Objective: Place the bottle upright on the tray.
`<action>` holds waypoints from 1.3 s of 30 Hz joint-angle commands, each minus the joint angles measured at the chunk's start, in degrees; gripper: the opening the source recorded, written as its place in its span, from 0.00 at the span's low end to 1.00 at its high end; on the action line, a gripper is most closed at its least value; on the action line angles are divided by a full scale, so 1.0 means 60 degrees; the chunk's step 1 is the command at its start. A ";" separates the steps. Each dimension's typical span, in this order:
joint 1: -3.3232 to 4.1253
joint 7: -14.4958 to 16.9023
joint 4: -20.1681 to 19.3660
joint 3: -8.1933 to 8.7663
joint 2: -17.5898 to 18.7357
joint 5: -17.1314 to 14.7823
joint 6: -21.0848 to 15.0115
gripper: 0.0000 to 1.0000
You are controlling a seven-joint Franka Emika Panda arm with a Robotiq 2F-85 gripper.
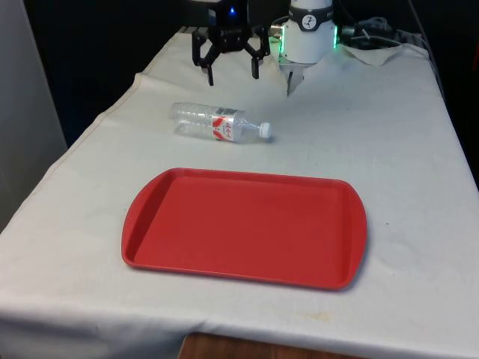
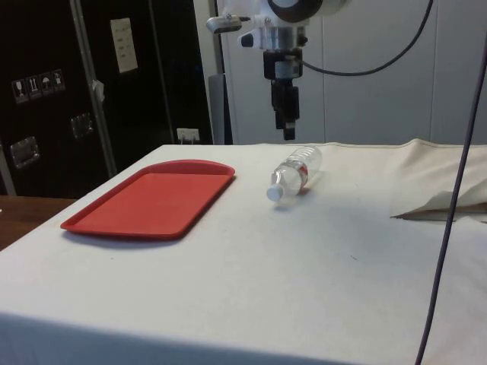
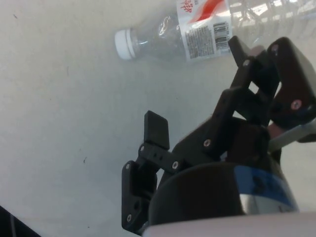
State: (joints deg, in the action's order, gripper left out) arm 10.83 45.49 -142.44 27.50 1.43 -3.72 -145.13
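Presently, front view: the clear bottle (image 1: 218, 123) lies on its side on the table (image 1: 404, 149) between the red tray (image 1: 243, 226) and the far edge. Above it hangs the gripper (image 1: 233, 73), spread wide, empty. Side view: bottle (image 2: 295, 172) beside tray (image 2: 152, 198), apart. Wrist view: fingers (image 3: 156, 129) apart, bottle (image 3: 182, 29) beyond.

White-clothed table (image 1: 419, 149). Red tray (image 1: 244, 226) flat near the front edge. Clear bottle (image 1: 218, 123) on its side mid-table.

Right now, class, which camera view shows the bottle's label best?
The wrist view: the bottle lies close, its red-and-white label and barcode facing the camera. The front view shows the bottle whole but small; the side view shows it cap-first.
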 commanded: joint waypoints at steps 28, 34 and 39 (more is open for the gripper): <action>-0.0019 0.1060 -0.0010 0.0029 0.0067 0.0697 -0.0153 1.00; -0.0010 0.1308 -0.0010 0.0019 0.0115 0.0802 -0.0181 1.00; -0.0010 0.1623 -0.0019 0.0019 0.0105 0.0707 -0.0086 1.00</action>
State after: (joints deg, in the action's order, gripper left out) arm 10.77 55.23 -142.55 27.62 2.06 0.52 -145.65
